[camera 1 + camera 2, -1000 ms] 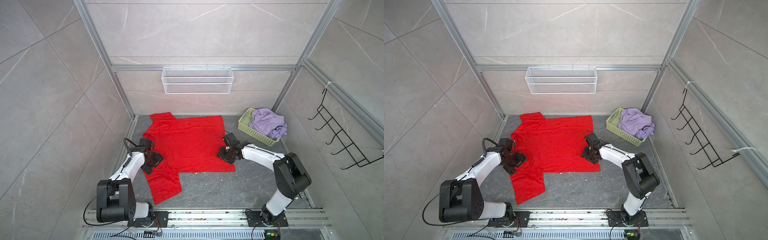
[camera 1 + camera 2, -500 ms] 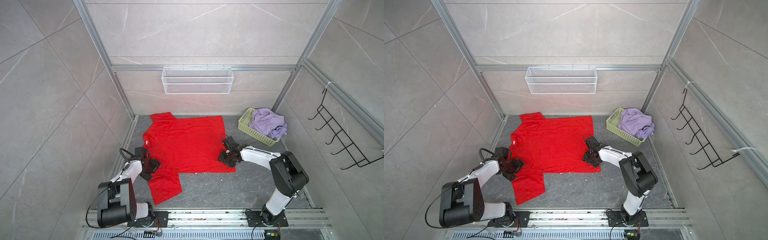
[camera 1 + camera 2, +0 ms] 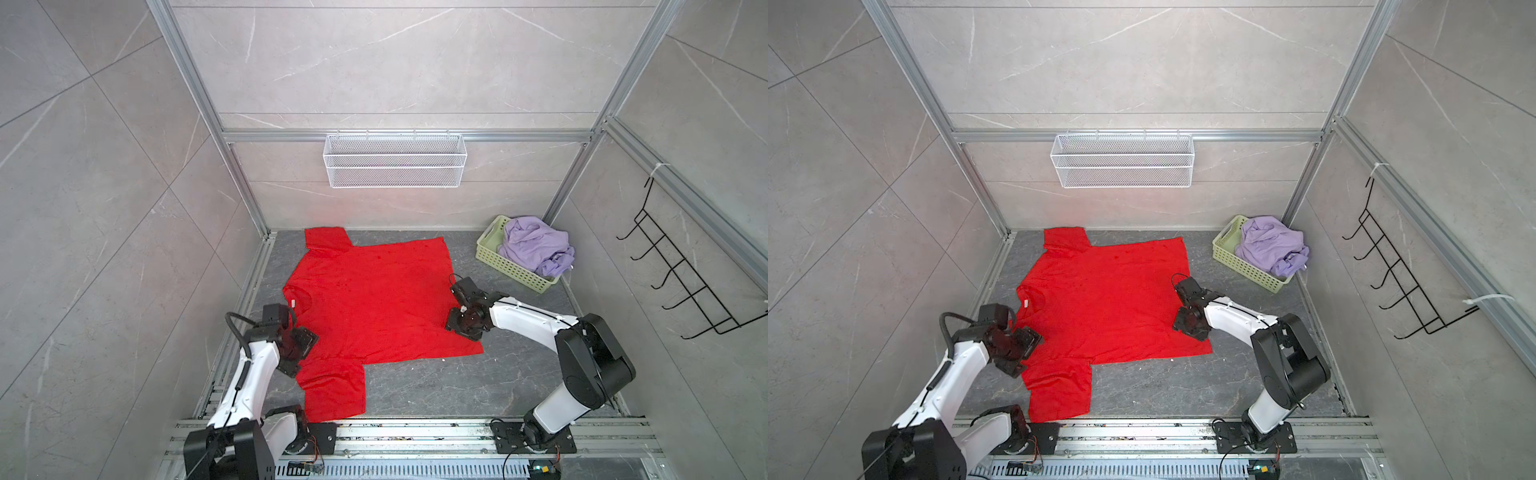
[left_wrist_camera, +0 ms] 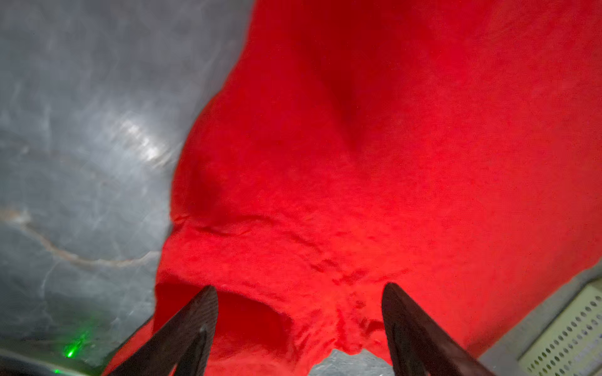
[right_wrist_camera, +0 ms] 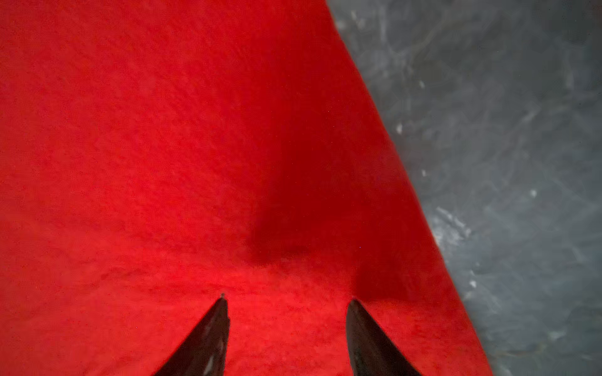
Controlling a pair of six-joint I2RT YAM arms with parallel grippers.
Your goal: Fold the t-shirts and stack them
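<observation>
The red t-shirt (image 3: 374, 307) (image 3: 1108, 307) lies spread flat on the dark floor in both top views, its white neck label (image 3: 293, 303) at the left. My left gripper (image 3: 300, 341) (image 3: 1025, 345) is low at the shirt's left edge, where the near sleeve joins the body. It is open, with wrinkled red cloth lying between its fingers (image 4: 299, 289). My right gripper (image 3: 459, 328) (image 3: 1185, 326) is open too, fingers apart over the red cloth (image 5: 288, 299) close to the shirt's right edge. The lilac t-shirt (image 3: 536, 249) (image 3: 1273, 245) lies crumpled in the pale green basket (image 3: 509, 268) (image 3: 1244, 268).
The basket stands at the back right corner. A white wire shelf (image 3: 395, 160) hangs on the back wall and a black hook rack (image 3: 681, 286) on the right wall. A metal rail (image 3: 415, 432) runs along the front; bare grey floor (image 3: 436, 386) lies before the shirt.
Both grippers have slid a little toward the front along the shirt's left and right edges. The red shirt has shifted a little toward the front.
</observation>
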